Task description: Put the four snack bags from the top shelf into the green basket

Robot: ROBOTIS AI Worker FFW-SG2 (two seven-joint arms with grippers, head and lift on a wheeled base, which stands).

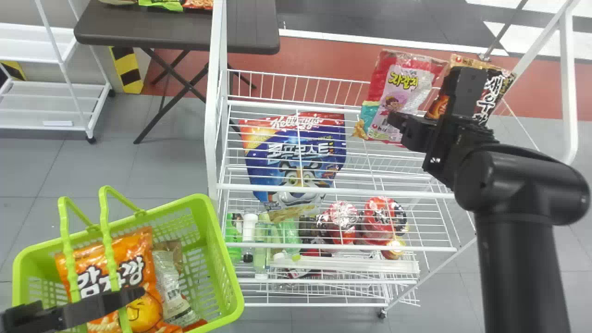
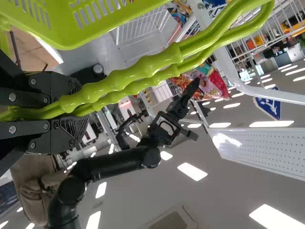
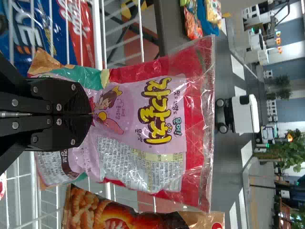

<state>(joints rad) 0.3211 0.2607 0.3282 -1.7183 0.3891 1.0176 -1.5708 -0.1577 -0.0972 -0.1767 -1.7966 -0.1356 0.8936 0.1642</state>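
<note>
My left gripper [image 1: 132, 296] is at the green basket [image 1: 203, 217], lower left; in the left wrist view the left gripper [image 2: 71, 109] is shut on the basket's two handles [image 2: 152, 69]. An orange snack bag [image 1: 138, 268] and a silver-backed bag [image 1: 172, 286] lie inside the basket. Over the rack's far right part, my right gripper [image 1: 397, 121] holds a pink and red snack bag [image 1: 407, 88]. The right wrist view has the right gripper [image 3: 91, 114] closed on the lower part of that bag [image 3: 143, 90]. Beside it stands a brown and black bag [image 1: 494, 95], partly behind the gripper.
White wire rack [image 1: 333, 190] with a blue cereal bag [image 1: 296, 157]; bottles [image 1: 261, 245] and red cups [image 1: 381, 215] are lower down. The rack's white upright [image 1: 215, 92] stands between basket and shelf. Behind is a dark table [image 1: 185, 32] bearing snack bags.
</note>
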